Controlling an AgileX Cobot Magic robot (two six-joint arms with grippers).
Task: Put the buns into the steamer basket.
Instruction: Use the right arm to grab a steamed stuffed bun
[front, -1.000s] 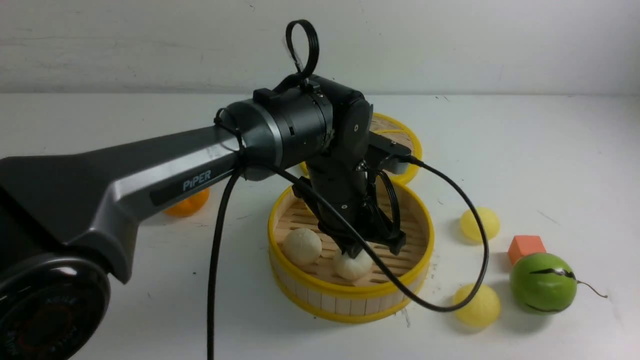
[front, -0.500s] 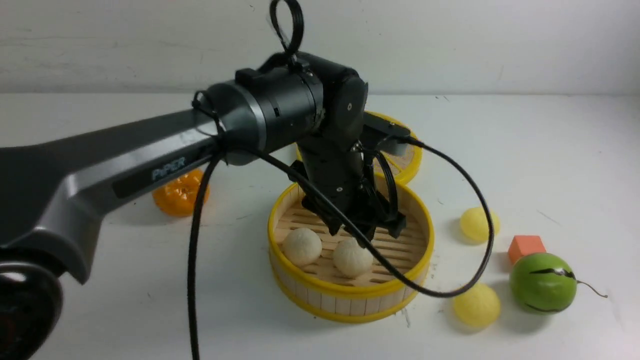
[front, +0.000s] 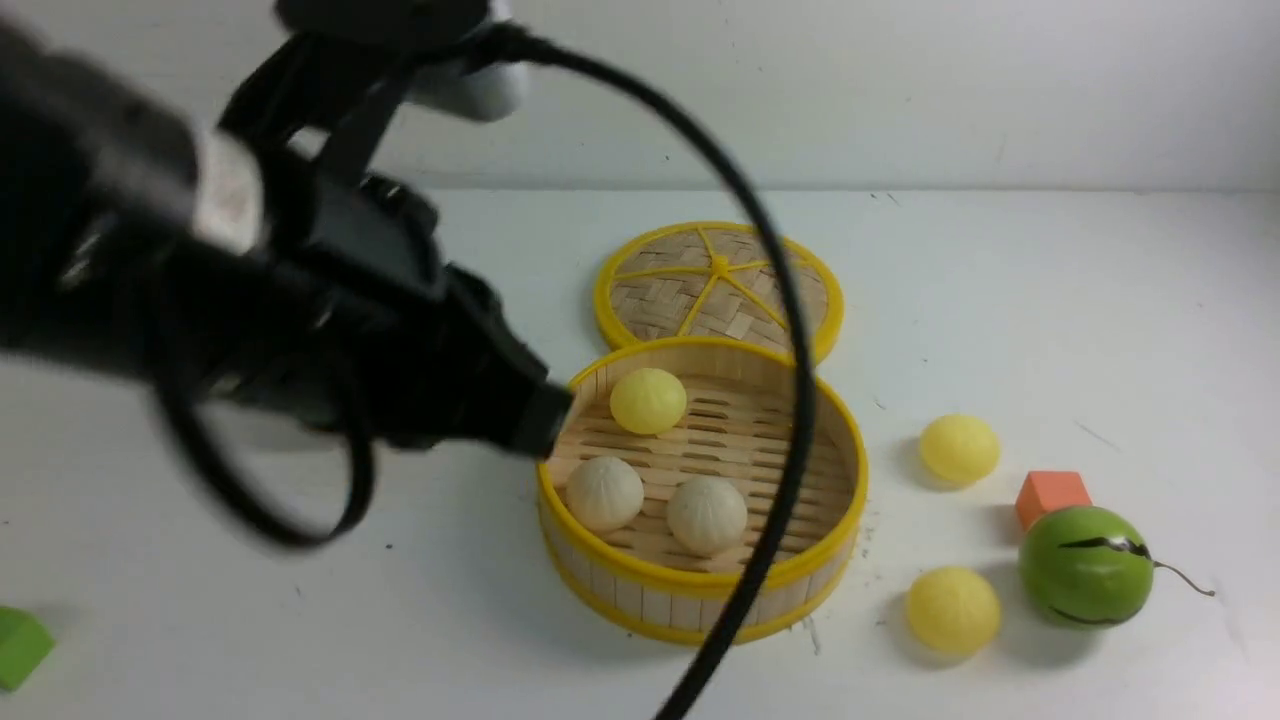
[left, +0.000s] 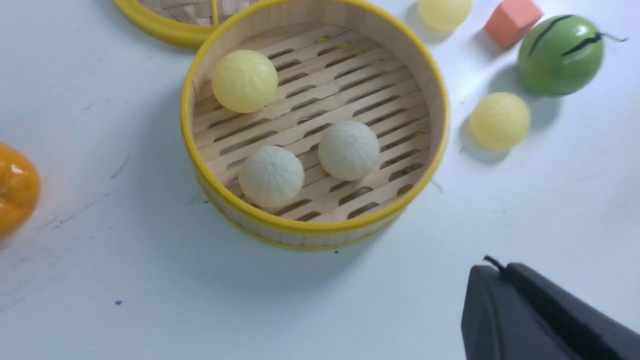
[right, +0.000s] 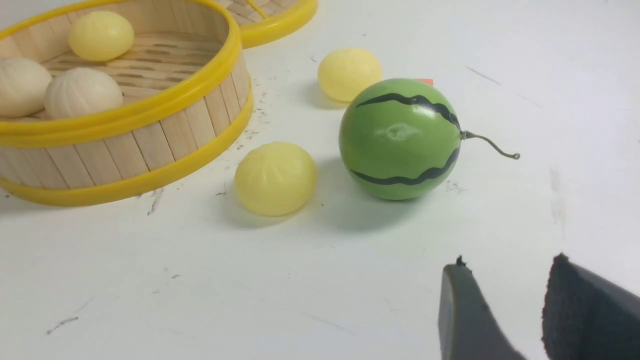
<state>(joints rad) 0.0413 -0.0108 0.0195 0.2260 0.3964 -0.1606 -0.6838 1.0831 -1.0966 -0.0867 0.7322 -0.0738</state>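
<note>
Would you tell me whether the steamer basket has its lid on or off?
Off: the lid lies flat behind the basket, whose slatted floor and three buns are in plain view.

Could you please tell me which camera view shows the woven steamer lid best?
The front view: the lid lies nearly whole beyond the steamer basket, with only a cable crossing it. The left wrist view and the right wrist view each catch only a slice of its yellow rim and weave at the frame edge.
</note>
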